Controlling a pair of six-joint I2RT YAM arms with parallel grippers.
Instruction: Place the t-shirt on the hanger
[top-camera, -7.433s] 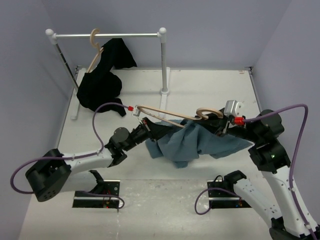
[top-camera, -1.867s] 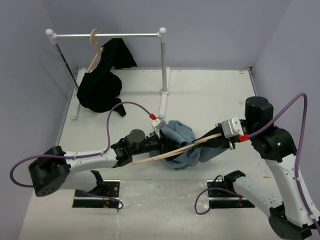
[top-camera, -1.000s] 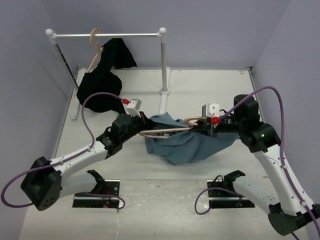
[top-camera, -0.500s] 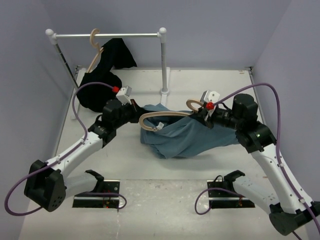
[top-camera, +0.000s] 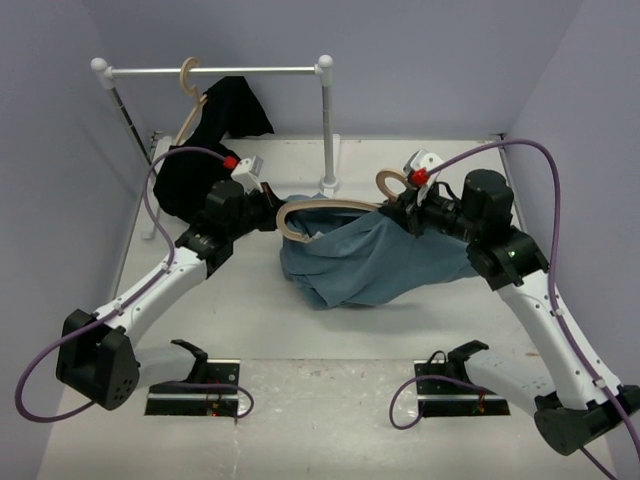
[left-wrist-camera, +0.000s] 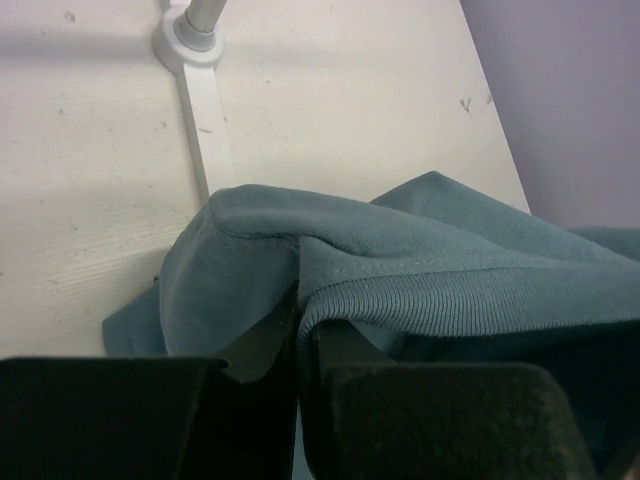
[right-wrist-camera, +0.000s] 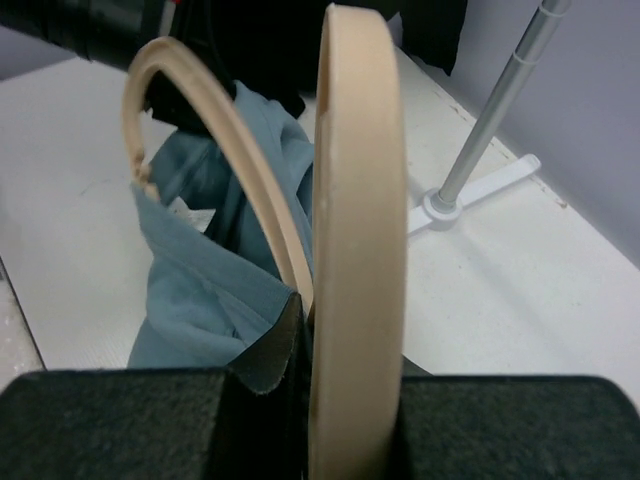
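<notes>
**Position.** The t-shirt (top-camera: 375, 265) hung in a loose bundle between the two arms, draped from the hanger (top-camera: 330, 206) and sagging toward the desk (top-camera: 250, 330). Whether its lowest fold touched the surface could not be told. The end of the hanger nearest the left arm curved down into the neck of the t-shirt. It could not be confirmed that the other end sat inside the neck opening.

**Hands.** The left hand (left-wrist-camera: 300, 340) was pinched together on a fold of the t-shirt right beside the ribbed neck band (left-wrist-camera: 440, 295). The right hand (top-camera: 402, 207) was clamped on the hanger at the base of its hook, holding the frame roughly level.

**Handling, as judged.** The t-shirt looked light, soft and limp. It would hold no shape of its own and would follow whichever edge was pulled. The ribbed band is the firmest place to take hold, since it stretches evenly and opens the neck. The hanger looked stiff, light and smooth, so the cloth may slide off a tilted end. It is best gripped near the hook, as found.

**Count.**
- T-shirts: one.
- Black garments (top-camera: 205, 165): one.
- Hangers: two. One was in the right hand. The second hanger (top-camera: 188, 78) hung on the rail (top-camera: 215, 71) carrying the black garment.
- Rails: one, on two posts.
- Arms: two.
</notes>
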